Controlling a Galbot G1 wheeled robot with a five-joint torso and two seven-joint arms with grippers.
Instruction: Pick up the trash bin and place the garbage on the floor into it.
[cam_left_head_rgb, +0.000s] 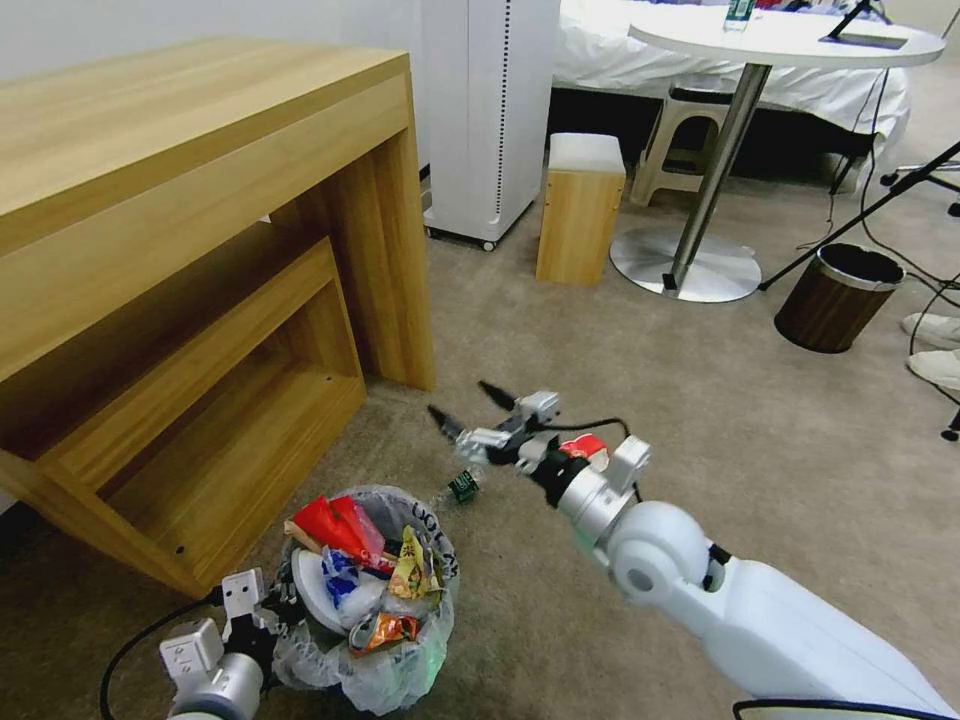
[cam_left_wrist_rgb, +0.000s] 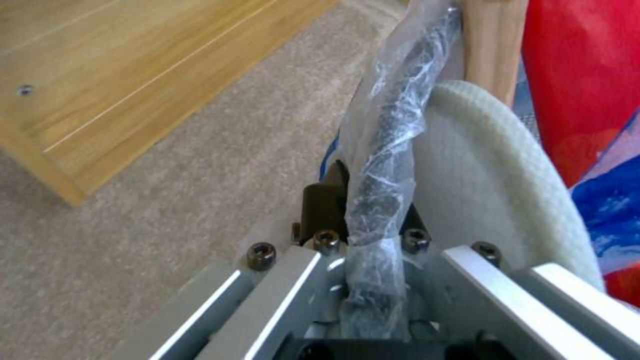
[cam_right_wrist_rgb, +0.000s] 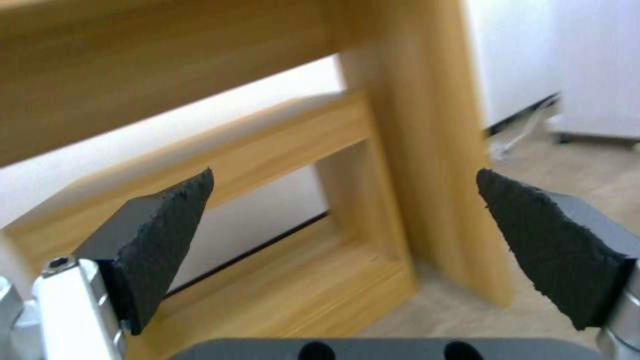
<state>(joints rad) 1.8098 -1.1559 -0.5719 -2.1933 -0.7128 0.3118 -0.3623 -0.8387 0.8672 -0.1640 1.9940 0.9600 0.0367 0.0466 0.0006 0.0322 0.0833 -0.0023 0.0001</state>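
A: Beige floor (cam_left_head_rgb: 620, 330) runs across the room; wooden desk (cam_left_head_rgb: 200, 250) stands on the robot's left, with a white cabinet (cam_left_head_rgb: 490, 110) behind it. Further back?

B: Round white table (cam_left_head_rgb: 790, 40) on a metal pedestal, small wooden stool (cam_left_head_rgb: 580, 205) beside it, brown bin (cam_left_head_rgb: 838, 297) with a metal rim to the right, on the carpet.

A: Right arm?

B: Reaches forward over the carpet, in front of the desk's corner leg. Right gripper (cam_left_head_rgb: 470, 405) hangs in the air, fingers spread wide, nothing between them. Right wrist view confirms it: both black pads (cam_right_wrist_rgb: 167, 235) well apart, the desk frame (cam_right_wrist_rgb: 373, 150) seen through the gap.

A: Trash bin?

B: Trash bin (cam_left_head_rgb: 375, 655) sits low in front of the robot, near the desk's lower shelf. Whitish bag liner, black lettering. Full of garbage (cam_left_head_rgb: 370, 570): red wrapper on top, blue-white and orange ones below, something white along the left side.

A: Left gripper?

B: Left gripper (cam_left_head_rgb: 262, 612) is at the bin's left rim. Left wrist view shows the fingers (cam_left_wrist_rgb: 323, 207) closed on the bag-wrapped rim (cam_left_wrist_rgb: 387, 150), one inside, one outside.

A: Anything loose?

B: Clear bottle (cam_left_head_rgb: 460, 487) with a green label lies on the carpet just beyond the bin, under the right gripper.
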